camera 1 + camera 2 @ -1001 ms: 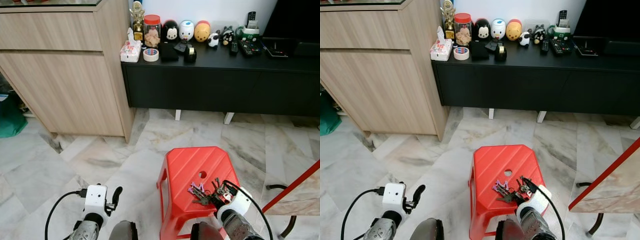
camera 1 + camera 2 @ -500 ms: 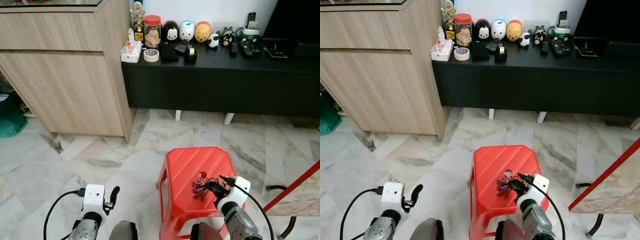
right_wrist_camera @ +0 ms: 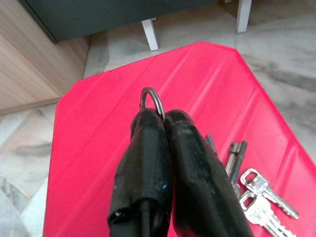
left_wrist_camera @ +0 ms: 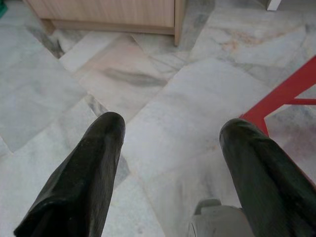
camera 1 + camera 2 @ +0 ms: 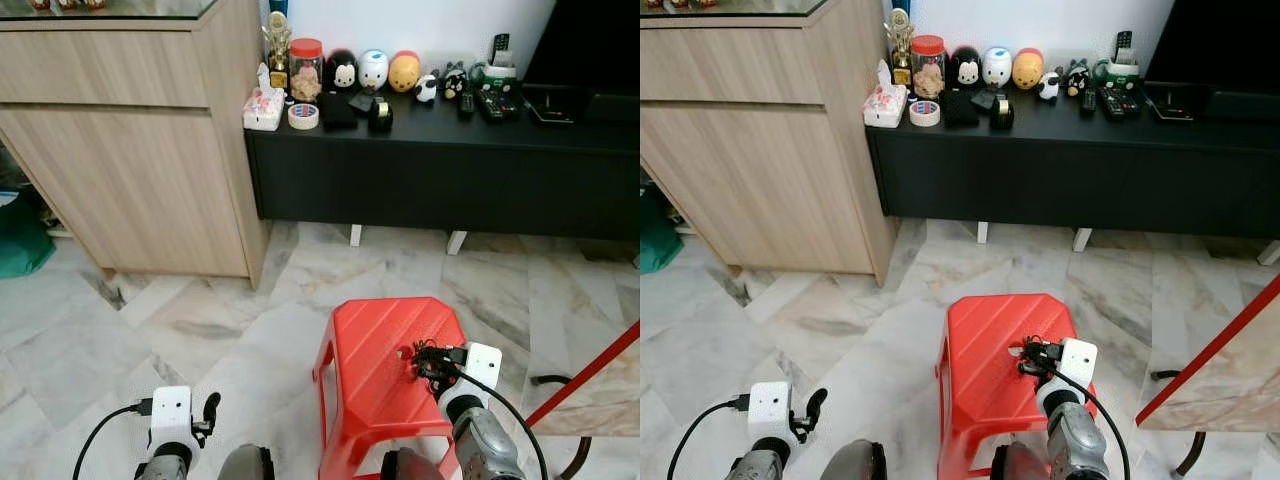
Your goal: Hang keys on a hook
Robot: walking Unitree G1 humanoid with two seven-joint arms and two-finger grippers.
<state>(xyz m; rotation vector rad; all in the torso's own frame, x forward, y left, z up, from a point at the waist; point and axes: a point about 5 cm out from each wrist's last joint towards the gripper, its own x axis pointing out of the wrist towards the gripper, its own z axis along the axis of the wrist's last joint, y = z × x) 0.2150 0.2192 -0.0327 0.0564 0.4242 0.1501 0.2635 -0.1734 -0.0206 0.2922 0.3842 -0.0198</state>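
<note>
My right gripper (image 3: 163, 116) is shut on the metal ring (image 3: 151, 98) of a bunch of keys (image 3: 256, 197). The silver keys trail down from the ring, close over the red plastic stool (image 5: 375, 370). In the left eye view the gripper (image 5: 418, 355) holds the dark bunch of keys (image 5: 430, 362) above the stool's far right part, near its round hole. Down at the lower left, my left gripper (image 4: 173, 126) hangs open over the marble floor with nothing between its fingers.
A black low console (image 5: 450, 160) against the wall carries figurines, a jar, a tape roll and remotes. A tall wooden cabinet (image 5: 130, 140) stands to its left. A red-edged marble tabletop (image 5: 1230, 370) juts in at the right. Marble floor surrounds the stool.
My right gripper has risen and moved forward over the stool, taking the keys up off the seat. The left arm has sunk lower.
</note>
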